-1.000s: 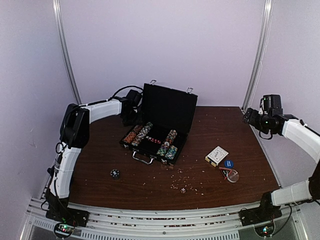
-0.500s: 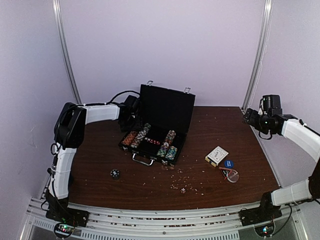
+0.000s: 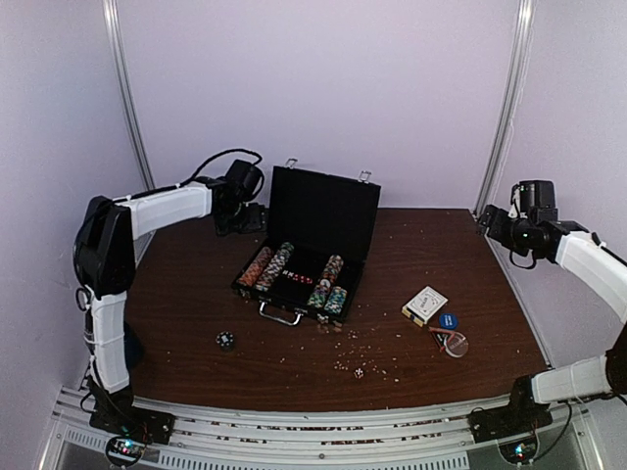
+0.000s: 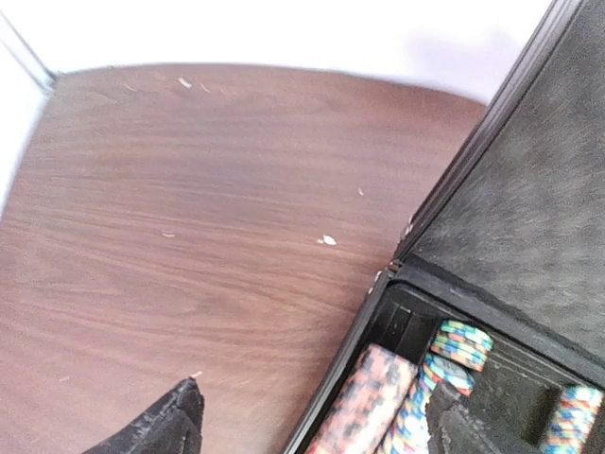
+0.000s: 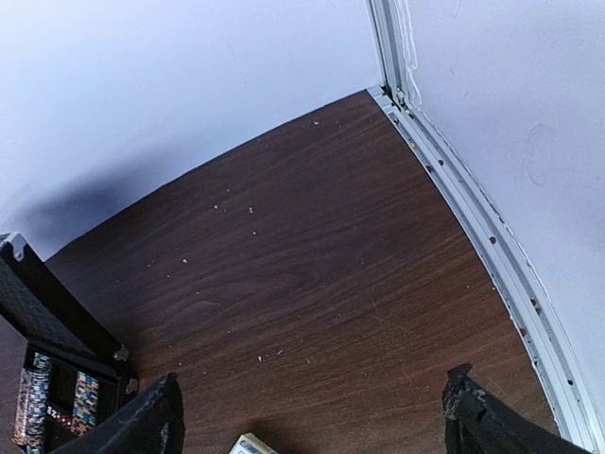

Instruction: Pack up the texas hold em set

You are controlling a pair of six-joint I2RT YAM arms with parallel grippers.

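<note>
Gathering strays with left gripper point(image 4: 317, 402) and right gripper point(image 5: 314, 383) spread empty, we should next reach the probable card box point(image 3: 424, 305) beneath the right.

The case point(image 3: 323, 211) is black with silver latches and handle; in the left wrist view its lid lining shows a fine grey-black speckle. The chip rows point(image 3: 277, 264) are striped: one orange-red and dark, its neighbour blue, green and orange, others green and white. The table point(image 3: 196, 294) is dark reddish-brown wood grain flecked with pale crumbs. The card deck box point(image 3: 424, 305) is white with what seems a dark centre print. The round button point(image 3: 448, 320) is blue, the loose chip point(image 3: 225, 340) black and white, the die point(image 3: 359, 372) white.
</note>
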